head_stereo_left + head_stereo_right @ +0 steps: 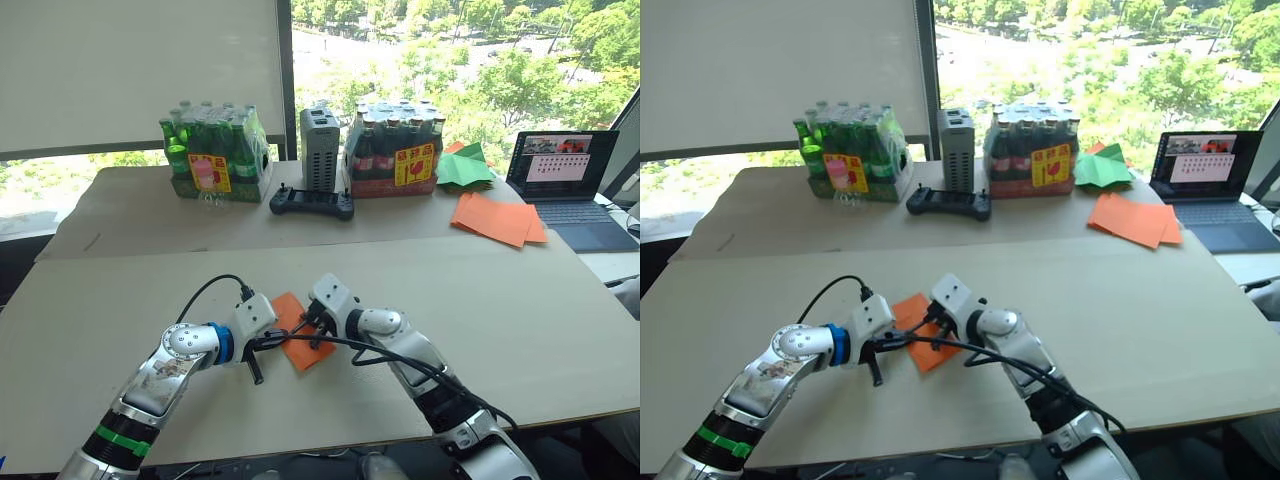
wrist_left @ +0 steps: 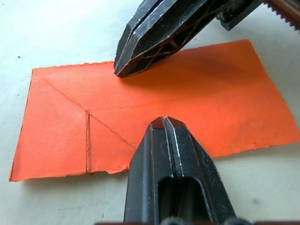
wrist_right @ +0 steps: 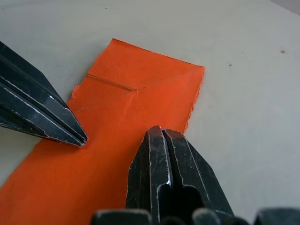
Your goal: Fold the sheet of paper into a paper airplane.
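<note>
The sheet of paper (image 1: 301, 340) lies flat on the near part of the pale, matte table (image 1: 520, 310), between the two grippers. It is thin bright-orange paper, folded to an oblong, with fine crease lines meeting in a Y near one end and slightly ragged edges. The left gripper (image 2: 165, 123) has its two black fingers pressed together, empty, the tip resting on the sheet near one long edge. The right gripper (image 3: 161, 133) is likewise closed on nothing, its tip set on the sheet by the opposite edge. The fingers are hard ribbed plastic, scuffed grey along the ridges. A black cable (image 1: 215, 285) loops from the left wrist over the table.

Farther back a seam crosses the tabletop. To the right lies a pile of flat orange sheets (image 1: 498, 218), with green paper (image 1: 464, 168) behind it and an open laptop (image 1: 563, 170) beside that. At the far edge stand a shrink-wrapped pack of green bottles (image 1: 214, 155), a grey ribbed box (image 1: 320, 148) with a black controller (image 1: 311, 203) in front, and a pack of dark bottles (image 1: 393, 150). Behind them is a window with trees (image 1: 480, 60) and a white blind (image 1: 140, 70).
</note>
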Tool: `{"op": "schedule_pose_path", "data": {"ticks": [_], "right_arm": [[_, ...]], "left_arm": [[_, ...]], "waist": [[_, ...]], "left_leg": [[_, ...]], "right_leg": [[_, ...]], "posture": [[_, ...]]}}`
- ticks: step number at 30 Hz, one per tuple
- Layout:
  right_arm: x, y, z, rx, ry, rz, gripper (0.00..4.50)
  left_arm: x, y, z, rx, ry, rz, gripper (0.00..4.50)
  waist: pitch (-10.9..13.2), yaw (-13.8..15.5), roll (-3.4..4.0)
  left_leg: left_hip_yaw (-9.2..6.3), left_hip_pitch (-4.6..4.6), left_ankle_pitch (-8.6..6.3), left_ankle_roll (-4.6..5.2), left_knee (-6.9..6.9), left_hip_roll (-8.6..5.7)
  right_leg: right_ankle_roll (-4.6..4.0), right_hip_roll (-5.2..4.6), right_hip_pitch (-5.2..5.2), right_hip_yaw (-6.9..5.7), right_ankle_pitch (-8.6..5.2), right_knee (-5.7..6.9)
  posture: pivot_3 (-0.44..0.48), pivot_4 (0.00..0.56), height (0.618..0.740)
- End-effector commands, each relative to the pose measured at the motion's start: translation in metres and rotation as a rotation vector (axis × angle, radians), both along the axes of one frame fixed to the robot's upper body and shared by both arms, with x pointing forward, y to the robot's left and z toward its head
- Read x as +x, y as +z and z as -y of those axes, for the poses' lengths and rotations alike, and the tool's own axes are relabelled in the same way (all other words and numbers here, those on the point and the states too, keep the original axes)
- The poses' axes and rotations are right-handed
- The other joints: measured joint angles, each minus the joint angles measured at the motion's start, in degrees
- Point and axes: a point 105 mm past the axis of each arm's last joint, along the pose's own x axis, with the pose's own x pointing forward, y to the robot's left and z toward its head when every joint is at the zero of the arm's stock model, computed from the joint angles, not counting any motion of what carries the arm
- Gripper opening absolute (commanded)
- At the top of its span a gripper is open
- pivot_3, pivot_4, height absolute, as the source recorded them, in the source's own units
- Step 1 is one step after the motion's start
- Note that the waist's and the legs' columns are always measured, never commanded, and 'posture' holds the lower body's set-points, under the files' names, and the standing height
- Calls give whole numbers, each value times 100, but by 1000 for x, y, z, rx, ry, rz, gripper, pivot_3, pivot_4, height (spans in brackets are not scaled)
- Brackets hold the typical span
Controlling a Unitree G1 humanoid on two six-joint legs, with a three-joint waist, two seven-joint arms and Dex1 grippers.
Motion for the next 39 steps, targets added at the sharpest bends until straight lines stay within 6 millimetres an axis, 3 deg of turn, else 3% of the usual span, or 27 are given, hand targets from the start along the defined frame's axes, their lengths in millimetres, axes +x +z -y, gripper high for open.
{"op": "schedule_pose_path", "data": {"ticks": [1,15,28,36,39], "right_arm": [[-9,-19,12,-55,-30,-74,30],[-39,-23,41,-82,-79,-117,30],[-63,-27,52,-113,-93,-150,30],[-67,-22,56,-127,-92,-144,30],[-63,-6,51,-61,-78,-96,30]], "left_arm": [[-4,-18,-6,48,4,-65,0],[-5,-18,-4,51,-15,-68,0],[-3,-18,-3,49,-20,-65,0],[-3,-19,-3,47,-22,-65,0],[-3,-18,-2,40,-24,-61,0]], "waist": [[0,1,0],[0,26,-1],[-1,45,-2],[-1,47,-3],[0,47,-3]], "left_leg": [[0,0,0,0,0,0],[-5,38,-4,5,-1,-2],[-6,38,-4,6,-1,-3],[-6,37,-5,6,-1,-3],[-6,37,-5,6,-1,-3]], "right_leg": [[0,0,1,0,0,0],[62,-4,58,-5,-41,-12],[68,-6,63,-6,-45,-16],[71,-6,64,-6,-48,-18],[72,-7,64,-6,-49,-19]], "posture": [[0,150,723],[0,150,723],[0,150,723],[0,150,723],[0,150,723]]}}
